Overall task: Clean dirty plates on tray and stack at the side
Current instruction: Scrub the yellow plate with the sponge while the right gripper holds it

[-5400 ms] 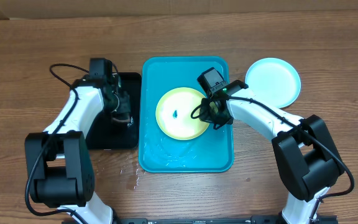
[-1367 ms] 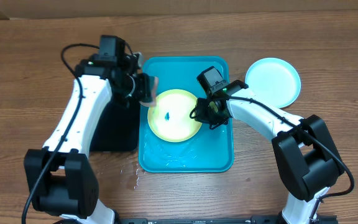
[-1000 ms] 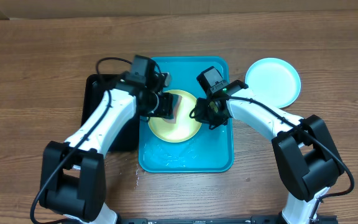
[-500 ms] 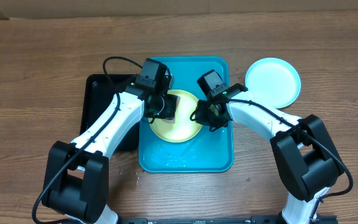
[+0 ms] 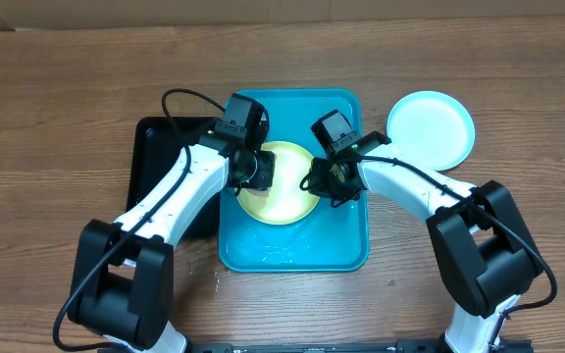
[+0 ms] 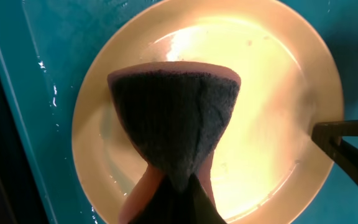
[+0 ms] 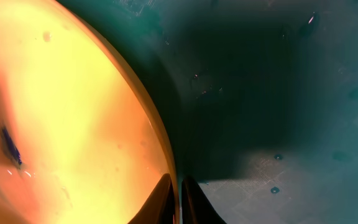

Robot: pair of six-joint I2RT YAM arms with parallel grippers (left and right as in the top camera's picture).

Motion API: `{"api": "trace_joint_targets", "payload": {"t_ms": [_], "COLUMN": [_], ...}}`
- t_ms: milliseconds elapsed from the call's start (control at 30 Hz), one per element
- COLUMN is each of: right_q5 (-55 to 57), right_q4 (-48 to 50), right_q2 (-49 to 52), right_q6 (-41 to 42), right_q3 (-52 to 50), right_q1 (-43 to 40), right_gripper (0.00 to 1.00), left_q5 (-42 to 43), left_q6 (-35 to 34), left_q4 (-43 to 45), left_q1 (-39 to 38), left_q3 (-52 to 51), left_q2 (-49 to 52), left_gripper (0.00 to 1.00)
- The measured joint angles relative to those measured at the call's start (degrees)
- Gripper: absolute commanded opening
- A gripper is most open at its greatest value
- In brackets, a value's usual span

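A pale yellow-green plate (image 5: 287,196) lies wet in the turquoise tray (image 5: 302,250). My left gripper (image 5: 259,169) is shut on a sponge (image 6: 176,121), whose soft pink face presses on the plate (image 6: 266,106) left of its middle. My right gripper (image 5: 323,185) is shut on that plate's right rim (image 7: 174,180), one finger inside and one outside. The right wrist view shows a small blue smudge (image 7: 9,145) on the plate (image 7: 67,106). A light blue plate (image 5: 431,127) rests on the table to the right of the tray.
A black tray (image 5: 155,147) sits against the turquoise tray's left side, under my left arm. Water films the turquoise tray's floor (image 7: 278,93) and some drops lie on the wooden table (image 5: 209,279) near its front left corner.
My left arm swung from the black tray over to the plate with the sponge, then set it down on the plate's left part. The right gripper stayed on the rim.
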Motion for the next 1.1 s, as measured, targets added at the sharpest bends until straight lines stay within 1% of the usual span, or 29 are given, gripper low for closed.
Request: {"api": "trace_joint_targets", "payload": {"t_ms": [33,233,367,500,633,900,1100], "right_q5": [0.00,-0.02,0.00,0.00,-0.02,0.00,0.04], "right_q4": [0.04,0.07,0.04,-0.02,0.04,0.02,0.02], "right_q2": [0.00,0.00,0.00,0.00,0.00,0.00,0.00], "right_q6": [-0.02,0.00,0.00,0.00,0.00,0.00,0.00], "right_q3": [0.00,0.00,0.00,0.00,-0.02,-0.02,-0.04], "right_q1": [0.00,0.00,0.00,0.00,0.00,0.00,0.00], "right_gripper": [0.08,0.08,0.08,0.08,0.08,0.08,0.08], "left_q5": [0.17,0.90,0.90,0.96,1.03,-0.87,-0.83], "left_q6": [-0.20,-0.72,-0.72,-0.70,-0.70,-0.68,-0.70], "left_q4": [0.02,0.37,1.14,1.25,0.79,0.20,0.24], "left_q1": [0.00,0.00,0.00,0.00,0.00,0.00,-0.37], "left_q3": [0.00,0.00,0.00,0.00,0.00,0.00,0.00], "left_q2": [0.31,1.22,1.22,1.25,1.79,3.85,4.35], "left_gripper": [0.22,0.26,0.26,0.22,0.21,0.26,0.26]}}
